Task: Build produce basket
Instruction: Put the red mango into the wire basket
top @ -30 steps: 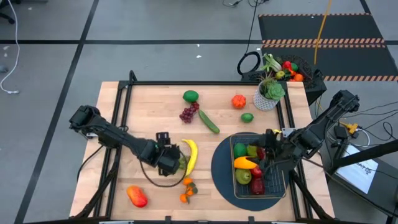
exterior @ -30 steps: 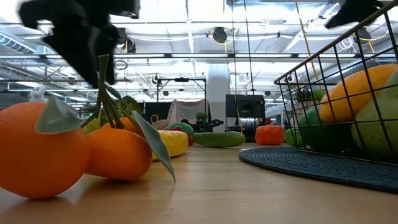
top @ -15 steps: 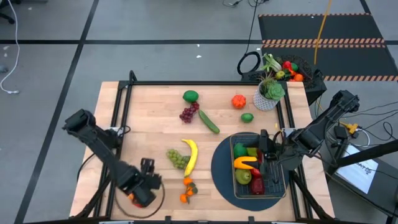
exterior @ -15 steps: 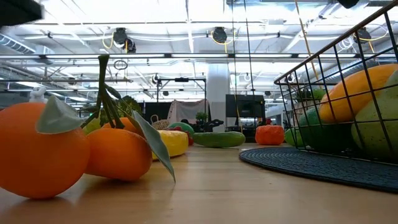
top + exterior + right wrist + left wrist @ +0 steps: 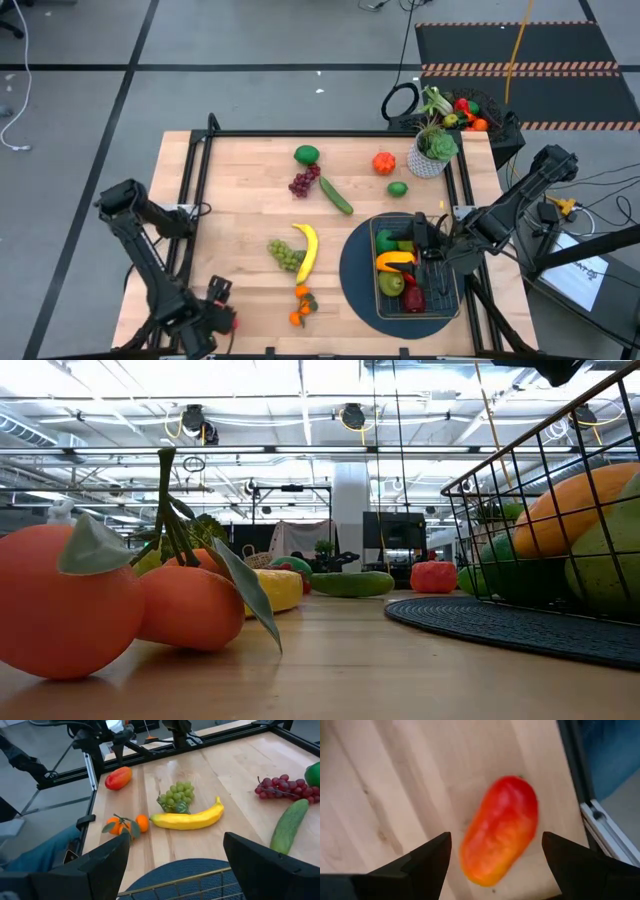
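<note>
Hovering spread above a red-orange mango at the wooden surface's near left corner, the left end effector holds nothing. Right of it lie oranges, then the banana, lengthwise front to back. The right end effector, spread, hangs over the basket.

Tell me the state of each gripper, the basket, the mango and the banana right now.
Left gripper: open, over the mango.
Right gripper: open, above the basket.
Basket: partly filled, on the round mat.
Mango: lying on the table, not gripped.
Banana: lying on the table, outside the basket.
</note>
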`<state>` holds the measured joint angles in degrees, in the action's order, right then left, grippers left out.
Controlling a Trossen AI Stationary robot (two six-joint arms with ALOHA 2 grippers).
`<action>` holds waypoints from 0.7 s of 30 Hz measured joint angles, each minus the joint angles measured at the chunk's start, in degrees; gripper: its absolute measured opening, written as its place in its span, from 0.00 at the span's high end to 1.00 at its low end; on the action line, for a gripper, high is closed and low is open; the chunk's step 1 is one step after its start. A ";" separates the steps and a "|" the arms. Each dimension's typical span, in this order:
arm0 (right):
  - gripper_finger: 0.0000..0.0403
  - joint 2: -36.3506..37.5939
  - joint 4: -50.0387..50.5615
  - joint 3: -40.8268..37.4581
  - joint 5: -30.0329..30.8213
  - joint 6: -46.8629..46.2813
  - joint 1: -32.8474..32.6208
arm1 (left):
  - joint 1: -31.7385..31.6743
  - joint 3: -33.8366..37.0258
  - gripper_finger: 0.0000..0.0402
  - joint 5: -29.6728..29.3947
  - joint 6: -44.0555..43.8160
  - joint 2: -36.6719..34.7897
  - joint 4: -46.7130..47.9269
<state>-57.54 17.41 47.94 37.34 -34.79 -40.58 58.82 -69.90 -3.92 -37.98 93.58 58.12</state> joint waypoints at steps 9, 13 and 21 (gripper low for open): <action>0.22 0.00 -0.02 0.00 -0.09 0.15 0.00 | 3.63 0.24 0.22 -2.68 1.39 0.00 -1.49; 0.22 0.00 -0.02 0.00 -0.09 0.09 0.00 | 3.62 2.33 0.22 -4.45 2.27 0.00 -1.88; 0.22 0.00 -0.04 0.00 -0.11 -0.02 0.00 | 3.64 7.17 0.22 -0.74 2.27 0.06 -4.48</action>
<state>-57.54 17.37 47.94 37.23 -34.81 -40.58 62.46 -62.73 -4.67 -35.71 93.64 53.64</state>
